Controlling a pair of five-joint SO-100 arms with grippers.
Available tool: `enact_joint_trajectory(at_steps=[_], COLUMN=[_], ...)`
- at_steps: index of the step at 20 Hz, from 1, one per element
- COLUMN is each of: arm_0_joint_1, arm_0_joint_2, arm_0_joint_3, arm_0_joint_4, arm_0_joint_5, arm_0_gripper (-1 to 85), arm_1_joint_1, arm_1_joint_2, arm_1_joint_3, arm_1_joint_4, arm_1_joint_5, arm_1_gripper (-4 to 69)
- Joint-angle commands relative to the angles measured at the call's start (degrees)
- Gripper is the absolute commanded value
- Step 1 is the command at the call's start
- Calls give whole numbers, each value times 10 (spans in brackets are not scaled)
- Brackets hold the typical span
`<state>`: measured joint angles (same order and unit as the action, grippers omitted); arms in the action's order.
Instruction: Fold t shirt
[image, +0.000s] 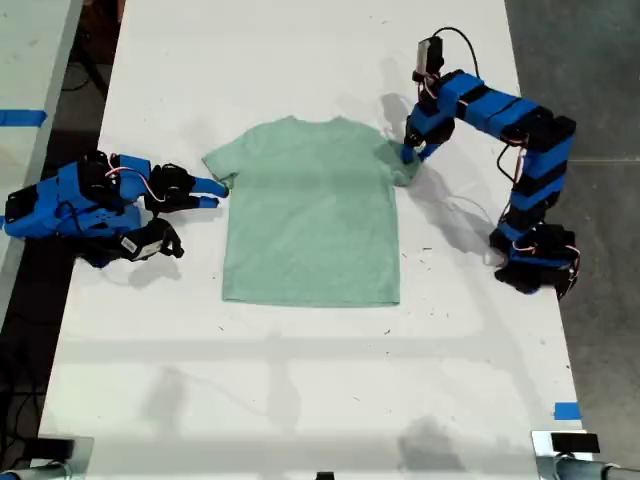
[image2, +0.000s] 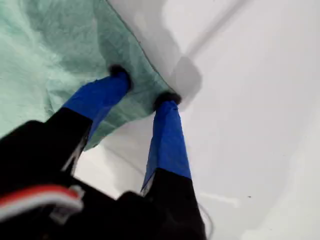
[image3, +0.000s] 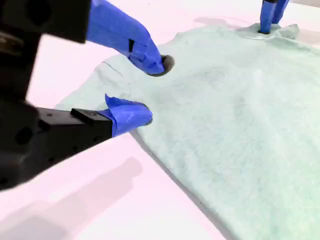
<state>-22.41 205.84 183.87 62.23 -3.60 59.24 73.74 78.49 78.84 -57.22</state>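
Two blue-and-black arms flank the t shirt (image: 312, 212), which lies flat near the middle of the white table (image: 300, 380), neck toward the far edge in the exterior view.

My first gripper (image: 412, 153) is at the sleeve on the exterior view's right. In the first wrist view both tape-wrapped fingertips (image2: 167, 102) press down on the sleeve's edge with the jaws spread apart; no cloth is pinched between them.

My second gripper (image: 213, 193) is at the sleeve on the exterior view's left. In the second wrist view its jaws are parted, both fingertips hovering above the cloth.

Blue tape (image: 566, 410) marks the table near the exterior view's lower right corner, and another strip (image: 22, 117) lies on the neighbouring surface at the exterior view's left. No legible writing or brand appears on the shirt, arms or table.
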Motion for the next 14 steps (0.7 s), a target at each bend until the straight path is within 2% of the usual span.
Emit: enact_joint_trajectory(at_steps=[1,5,7,9,11,14], arm_0_joint_1=[-4,-4,-4,-4,-4,-4], arm_0_joint_2=[5,5,5,5,5,5], arm_0_joint_3=[6,6,6,6,6,6], arm_0_joint_4=[-6,-6,-6,-6,-6,-6], arm_0_joint_5=[4,4,4,4,4,4], arm_0_gripper=[127,127,127,127,127,127], arm_1_joint_1=[8,-40,-83,-132,-184,-261], arm_1_joint_2=[5,76,89,90,98,76], arm_1_joint_3=[-24,-86,-168,-236,-242,-214], arm_1_joint_4=[9,62,106,125,94,3], arm_1_joint_5=[-4,10,19,27,33,35], arm_1_gripper=[-2,-2,-2,-2,-2,-2])
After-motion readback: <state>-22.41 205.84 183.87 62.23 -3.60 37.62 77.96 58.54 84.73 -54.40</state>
